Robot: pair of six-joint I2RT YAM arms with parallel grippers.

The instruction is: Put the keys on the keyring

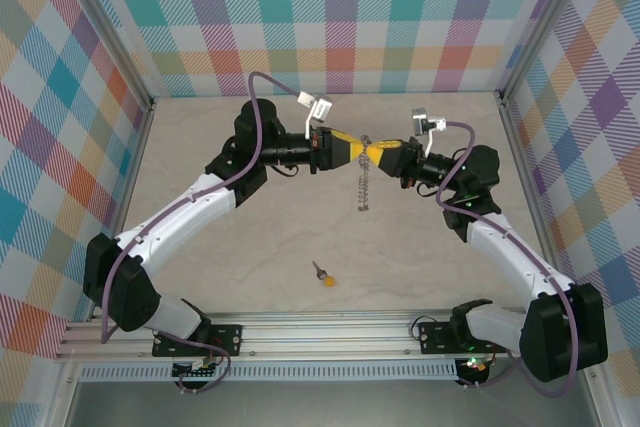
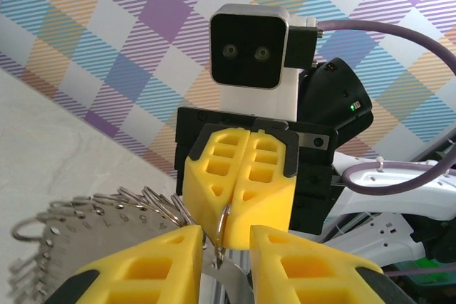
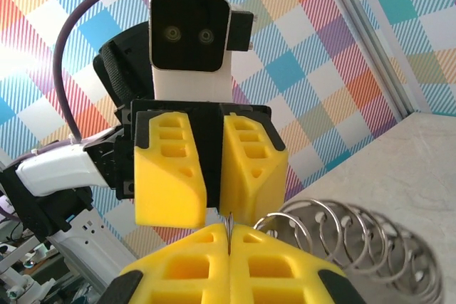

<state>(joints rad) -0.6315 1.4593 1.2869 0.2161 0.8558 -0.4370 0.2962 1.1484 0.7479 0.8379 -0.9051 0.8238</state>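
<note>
Plaid walls enclose the beige counter (image 1: 250, 247); above it the right gripper (image 2: 231, 201) pinches the dangling keyring (image 1: 364, 192); the left gripper (image 3: 215, 208), facing it, stands slightly spread; the key (image 1: 322, 273) lies nearer the bases.

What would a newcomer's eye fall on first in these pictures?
The left gripper and right gripper, both yellow-fingered, meet nose to nose above mid-table, a thin silvery metal plate rimmed with small wire rings dangling between them. Towards the near edge, a tiny silver key with a yellow-orange head lies alone on the table.
</note>
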